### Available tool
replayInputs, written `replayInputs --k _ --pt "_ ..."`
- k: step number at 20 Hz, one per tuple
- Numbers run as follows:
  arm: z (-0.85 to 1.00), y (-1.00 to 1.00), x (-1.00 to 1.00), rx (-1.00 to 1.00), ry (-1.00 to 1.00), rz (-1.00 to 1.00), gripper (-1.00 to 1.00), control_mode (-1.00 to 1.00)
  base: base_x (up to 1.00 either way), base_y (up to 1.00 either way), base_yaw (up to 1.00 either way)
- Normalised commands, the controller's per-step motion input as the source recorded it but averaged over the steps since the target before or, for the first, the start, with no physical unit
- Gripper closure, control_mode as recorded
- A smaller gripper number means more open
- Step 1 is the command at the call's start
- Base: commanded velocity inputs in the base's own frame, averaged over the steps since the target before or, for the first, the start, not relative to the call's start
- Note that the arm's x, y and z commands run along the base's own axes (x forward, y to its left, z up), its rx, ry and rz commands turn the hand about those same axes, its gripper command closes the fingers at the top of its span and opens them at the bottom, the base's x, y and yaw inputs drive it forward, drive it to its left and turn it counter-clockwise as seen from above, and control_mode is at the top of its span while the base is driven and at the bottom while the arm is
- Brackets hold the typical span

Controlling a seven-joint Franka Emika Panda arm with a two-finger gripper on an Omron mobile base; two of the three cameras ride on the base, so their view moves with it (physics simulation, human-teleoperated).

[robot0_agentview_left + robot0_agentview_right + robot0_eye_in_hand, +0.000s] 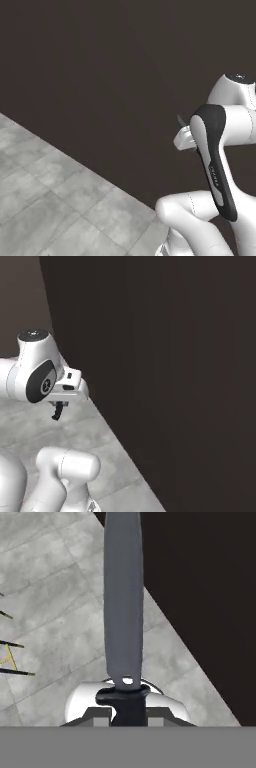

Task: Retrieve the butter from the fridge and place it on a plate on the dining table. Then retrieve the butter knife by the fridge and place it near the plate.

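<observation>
While clamped on the butter knife point(123, 602), gripper point(128, 712) held above grey tiled floor point(55, 612) beside a dark wall point(210, 587).

Jaws closed on the black handle, grey blade running straight out away from the hand and up the middle of the hand view. Seen from the left base, gripper point(184, 136) raised in front of the dark wall, a sliver of blade point(181, 120) jutting up. Seen from the right base, gripper point(57, 411) pointing down over the floor tiles.
</observation>
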Motion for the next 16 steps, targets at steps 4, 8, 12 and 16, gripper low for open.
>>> replayInputs --k 4,8,12,16 --pt "0.0 0.0 0.0 0.0 0.0 0.0 1.0 1.0 0.71 0.01 0.69" --pt "0.0 0.0 0.0 0.0 0.0 0.0 1.0 1.0 0.73 0.0 0.65" --pt "0.0 0.0 0.0 0.0 0.0 0.0 1.0 1.0 0.87 -0.03 0.6" --pt "0.0 0.0 0.0 0.0 0.0 0.0 1.0 1.0 0.93 -0.19 0.6"
